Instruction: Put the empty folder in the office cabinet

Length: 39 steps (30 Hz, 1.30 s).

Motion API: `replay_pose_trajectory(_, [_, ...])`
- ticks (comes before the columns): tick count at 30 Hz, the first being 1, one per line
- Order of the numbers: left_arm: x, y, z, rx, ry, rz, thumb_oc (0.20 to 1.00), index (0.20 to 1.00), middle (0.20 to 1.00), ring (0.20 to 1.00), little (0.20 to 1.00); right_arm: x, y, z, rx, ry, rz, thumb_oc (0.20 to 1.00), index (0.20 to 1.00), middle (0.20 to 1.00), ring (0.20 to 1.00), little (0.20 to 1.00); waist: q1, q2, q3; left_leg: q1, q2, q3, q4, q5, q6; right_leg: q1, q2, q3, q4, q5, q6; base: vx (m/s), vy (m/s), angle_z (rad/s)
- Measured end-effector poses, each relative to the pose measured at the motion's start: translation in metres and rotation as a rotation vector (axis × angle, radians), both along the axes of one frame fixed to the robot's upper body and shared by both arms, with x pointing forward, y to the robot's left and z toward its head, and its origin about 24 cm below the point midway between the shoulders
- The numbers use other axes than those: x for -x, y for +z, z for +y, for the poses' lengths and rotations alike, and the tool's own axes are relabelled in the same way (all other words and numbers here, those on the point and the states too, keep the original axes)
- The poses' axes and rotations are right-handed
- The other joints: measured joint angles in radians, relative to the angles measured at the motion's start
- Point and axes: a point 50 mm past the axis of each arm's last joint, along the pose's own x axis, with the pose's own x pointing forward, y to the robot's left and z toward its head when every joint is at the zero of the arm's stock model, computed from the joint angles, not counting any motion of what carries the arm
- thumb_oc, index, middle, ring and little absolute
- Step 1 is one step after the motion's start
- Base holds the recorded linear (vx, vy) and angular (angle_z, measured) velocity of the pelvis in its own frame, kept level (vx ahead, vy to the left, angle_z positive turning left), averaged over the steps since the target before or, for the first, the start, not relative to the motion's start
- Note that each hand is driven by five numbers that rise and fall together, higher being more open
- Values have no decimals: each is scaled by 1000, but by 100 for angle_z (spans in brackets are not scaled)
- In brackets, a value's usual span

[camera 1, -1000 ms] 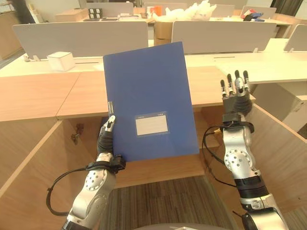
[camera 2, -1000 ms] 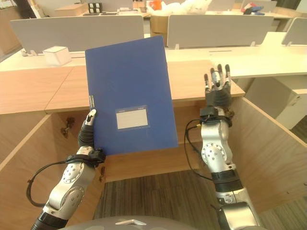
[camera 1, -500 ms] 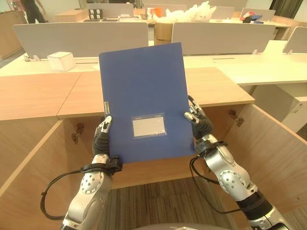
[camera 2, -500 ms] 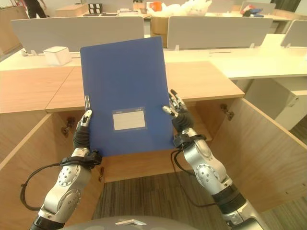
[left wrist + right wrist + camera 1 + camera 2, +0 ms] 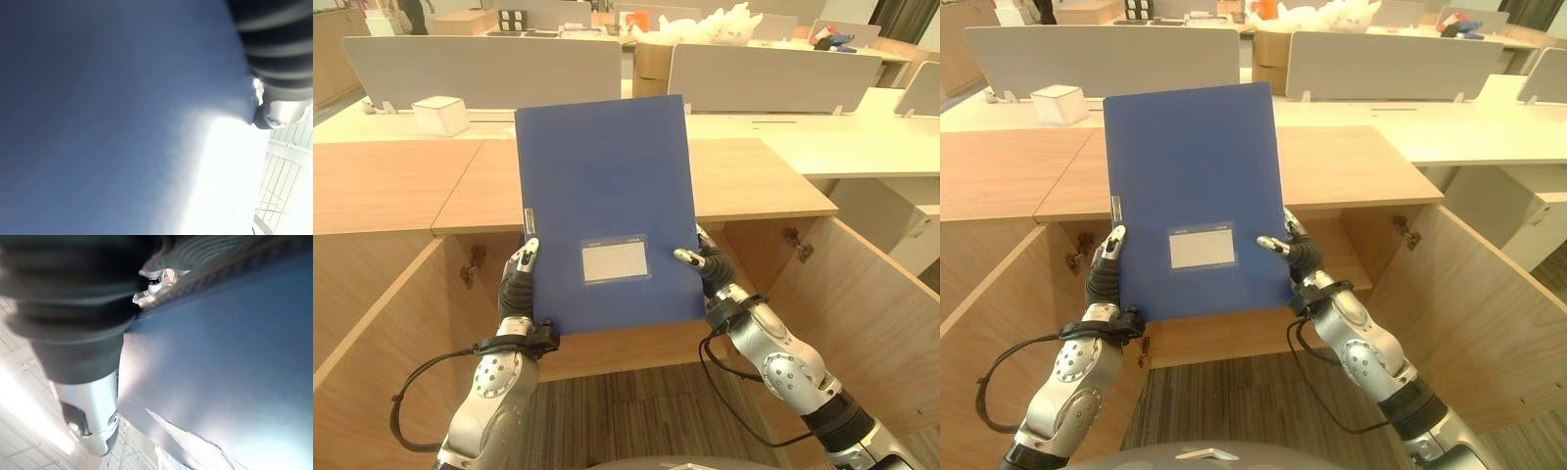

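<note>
A blue folder [image 5: 602, 196] with a white label stands upright in front of the open wooden cabinet [image 5: 759, 186], held by my left hand. My left hand [image 5: 518, 282] grips its lower left edge, thumb on the front by the spine. My right hand [image 5: 709, 270] is open around the lower right edge, thumb on the front cover and the fingers behind it. The folder's bottom edge hangs just above the cabinet's inner shelf [image 5: 636, 345]. Both wrist views look onto the folder's blue surface [image 5: 98, 98] [image 5: 220, 357] from very close.
The cabinet's two doors swing out toward me, the left door [image 5: 372, 333] and the right door [image 5: 871, 313]. Behind the cabinet top are pale desks with grey dividers [image 5: 480, 73], a white box [image 5: 440, 116] and a cardboard box [image 5: 651, 61].
My right hand came down from its raised, open pose at the right and reached the folder's lower right edge, still open. The folder straightened slightly and shifted left.
</note>
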Motion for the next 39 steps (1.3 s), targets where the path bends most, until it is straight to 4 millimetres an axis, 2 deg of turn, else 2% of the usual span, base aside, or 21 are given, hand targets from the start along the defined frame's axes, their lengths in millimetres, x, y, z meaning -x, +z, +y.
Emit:
replay_pose_trajectory(8, [0,-1,0,43,-6,13,200,200,200,200,200,-6,9,2,21,26,-35,1000,1000,1000,1000,1000,2,0,0,0,0,0,0,0,0,0,0,0,0,0,0,0,0,0])
replay_pose_trajectory(9, [0,-1,0,43,-7,14,200,200,200,200,200,-6,9,3,22,26,-35,818,818,818,818,818,3,1,1,0,0,0,0,0,0,1,0,0,0,0,0,0,0,0])
replay_pose_trajectory(10, [0,-1,0,51,-11,21,200,200,200,200,200,-6,9,3,22,28,-33,815,815,815,815,815,3,1,1,0,-1,0,0,0,0,1,0,0,0,0,0,0,0,0])
replay_pose_trajectory(11, [0,-2,0,57,-13,26,200,200,200,200,200,-6,8,3,22,29,-32,655,655,655,655,655,3,1,1,0,-1,0,0,0,0,1,0,0,0,0,0,0,0,0])
replay_pose_trajectory(12, [0,-2,0,63,-14,34,200,200,200,200,200,-6,8,3,21,30,-31,589,589,589,589,589,3,2,1,0,-1,0,0,0,0,1,0,0,0,0,0,0,0,0])
replay_pose_trajectory(13, [0,-3,0,69,-16,39,200,200,200,200,200,-6,8,3,22,28,-29,291,291,291,291,291,3,2,1,0,-1,0,0,0,0,1,0,0,0,0,0,0,0,0])
replay_pose_trajectory(14, [0,-3,0,69,-19,40,200,200,200,200,200,-6,7,3,18,20,-17,200,200,200,200,200,3,3,2,0,-1,0,0,0,0,1,0,0,0,0,0,0,0,0])
replay_pose_trajectory(27, [4,-11,-7,101,-76,87,200,200,200,200,200,-11,-8,2,57,-21,40,200,200,200,200,200,2,11,7,0,-3,-1,0,0,0,3,-2,-1,0,0,0,0,0,0])
replay_pose_trajectory(28, [5,-11,-8,101,-77,90,347,347,347,347,347,-11,-9,1,59,-22,44,200,200,200,200,200,2,11,7,0,-3,-1,0,0,0,3,-2,-1,0,0,0,0,0,0])
replay_pose_trajectory(29, [5,-12,-8,99,-77,94,721,721,721,721,721,-11,-10,1,62,-23,48,200,200,200,200,200,2,11,7,0,-3,-1,0,0,0,3,-2,-1,0,0,0,0,0,0])
replay_pose_trajectory(30, [5,-12,-7,96,-79,98,1000,1000,1000,1000,1000,-11,-10,1,63,-25,50,200,200,200,200,200,2,12,8,0,-3,-1,0,0,0,3,-2,-1,0,0,0,0,0,0])
replay_pose_trajectory(33, [7,-14,-8,81,-101,104,1000,1000,1000,1000,1000,-12,-13,0,67,-32,59,200,200,200,200,200,2,12,8,0,-3,-1,0,0,0,3,-2,-1,0,0,0,0,0,0])
replay_pose_trajectory(39, [21,-28,-4,38,-97,166,1000,1000,1000,1000,1000,4,-41,-11,136,5,156,200,200,200,200,200,4,13,8,-1,-7,-5,0,-1,1,4,-7,-10,0,0,1,-1,-4,1])
